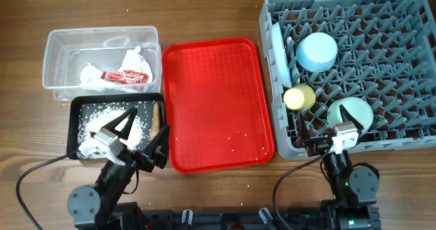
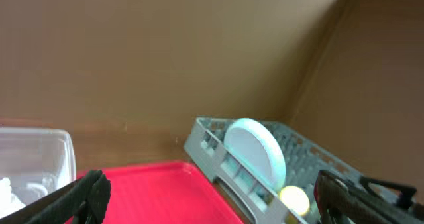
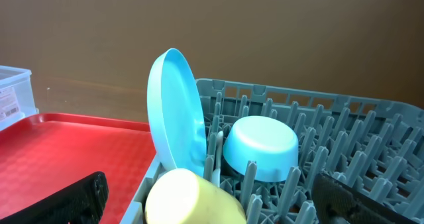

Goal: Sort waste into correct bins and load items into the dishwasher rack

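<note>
Left gripper (image 1: 150, 122): wide, empty, above black tray (image 1: 76, 131). Right gripper (image 1: 338, 136): equally wide, empty, at near edge of rack (image 1: 409, 26), beside bowl (image 1: 354, 111). Just right of left gripper, nearer that arm: stray grains (image 1: 230, 139) on red tray (image 1: 211, 87). Tiny, white, loose, no long axis, on smooth rigid plastic; probably hard to pinch. Far left: crumpled tissue (image 1: 92, 73) and glossy wrapper (image 1: 126, 77) in clear tub (image 1: 48, 60).

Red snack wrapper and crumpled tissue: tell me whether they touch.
Touching. Overhead shows the red snack wrapper lying across the crumpled tissue in the clear tub.
</note>
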